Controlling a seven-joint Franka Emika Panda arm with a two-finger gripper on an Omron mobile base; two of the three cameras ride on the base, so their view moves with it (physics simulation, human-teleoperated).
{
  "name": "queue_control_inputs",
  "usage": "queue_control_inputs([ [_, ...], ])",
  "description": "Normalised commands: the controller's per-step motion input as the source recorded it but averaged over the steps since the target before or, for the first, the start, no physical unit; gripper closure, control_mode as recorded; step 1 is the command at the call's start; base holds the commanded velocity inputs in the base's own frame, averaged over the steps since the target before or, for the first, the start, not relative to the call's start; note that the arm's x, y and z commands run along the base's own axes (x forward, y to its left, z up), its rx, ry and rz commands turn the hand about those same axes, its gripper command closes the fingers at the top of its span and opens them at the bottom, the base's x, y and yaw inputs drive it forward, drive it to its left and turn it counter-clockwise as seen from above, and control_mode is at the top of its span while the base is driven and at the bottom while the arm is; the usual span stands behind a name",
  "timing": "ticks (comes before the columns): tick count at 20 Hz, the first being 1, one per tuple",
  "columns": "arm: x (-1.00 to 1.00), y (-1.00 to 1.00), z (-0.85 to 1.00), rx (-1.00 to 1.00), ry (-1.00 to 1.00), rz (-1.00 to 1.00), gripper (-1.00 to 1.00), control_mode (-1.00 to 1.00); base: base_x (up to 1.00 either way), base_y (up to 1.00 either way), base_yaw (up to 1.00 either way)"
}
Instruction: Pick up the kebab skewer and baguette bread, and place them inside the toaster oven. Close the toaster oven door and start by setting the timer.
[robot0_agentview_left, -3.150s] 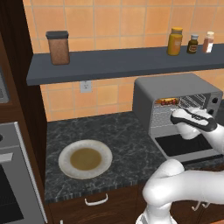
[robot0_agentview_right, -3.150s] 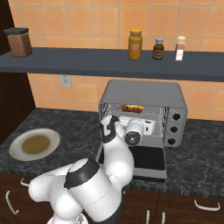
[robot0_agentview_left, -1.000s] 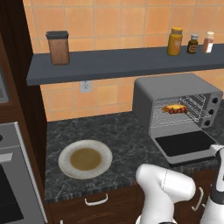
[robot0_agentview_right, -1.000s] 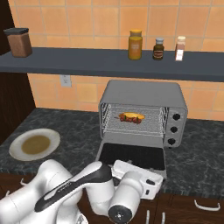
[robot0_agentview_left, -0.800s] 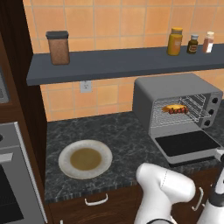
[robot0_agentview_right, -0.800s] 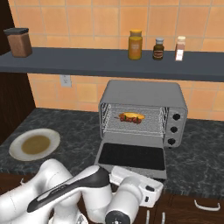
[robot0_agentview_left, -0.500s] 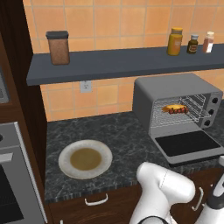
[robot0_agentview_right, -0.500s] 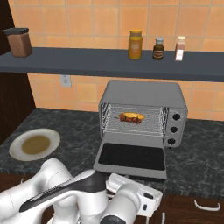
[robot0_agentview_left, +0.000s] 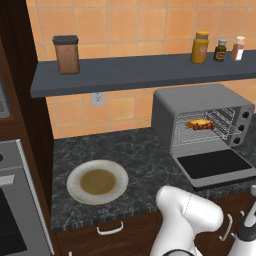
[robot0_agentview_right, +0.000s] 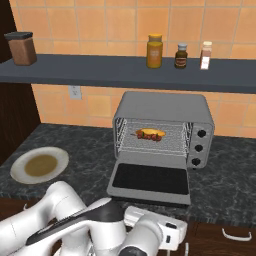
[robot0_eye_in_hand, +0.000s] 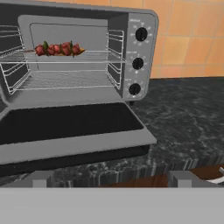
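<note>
The toaster oven (robot0_agentview_left: 200, 100) (robot0_agentview_right: 165, 107) (robot0_eye_in_hand: 131, 26) stands on the dark counter with its door (robot0_agentview_left: 215, 165) (robot0_agentview_right: 150, 180) (robot0_eye_in_hand: 65, 127) folded down flat. The kebab skewer (robot0_agentview_left: 205, 126) (robot0_agentview_right: 145, 135) (robot0_eye_in_hand: 59, 49) lies on the wire rack inside, and the baguette bread (robot0_agentview_left: 196, 122) (robot0_agentview_right: 154, 132) lies just behind it. My gripper (robot0_eye_in_hand: 111, 178) is open and empty. It hangs low before the counter's front edge, about level with the lowered door, looking across into the oven. Three knobs (robot0_eye_in_hand: 137, 63) run down the oven's right side.
A plate (robot0_agentview_left: 97, 181) (robot0_agentview_right: 39, 165) with a brown centre sits on the counter to the left. A shelf (robot0_agentview_left: 140, 72) above carries a brown canister (robot0_agentview_left: 66, 54) and small jars (robot0_agentview_right: 155, 50). Cabinet drawer handles (robot0_agentview_left: 110, 230) sit under the counter edge.
My hand has left the oven's mouth and sunk steadily to about counter height in front of the door. The skewer and loaf stay on the rack; the door stays down.
</note>
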Motion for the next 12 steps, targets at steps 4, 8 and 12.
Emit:
queue_control_inputs([
  [4, 0.00, -0.22, -0.24, -0.06, 0.00, 0.08, -1.00, -1.00, 0.00, 0.00, 0.00],
  [8, 0.04, -0.23, -0.09, -0.02, 0.00, 0.02, -1.00, -1.00, 0.00, 0.00, 0.00],
  [12, 0.13, -0.02, -0.12, -0.08, 0.01, 0.01, -1.00, -1.00, 0.00, 0.00, 0.00],
])
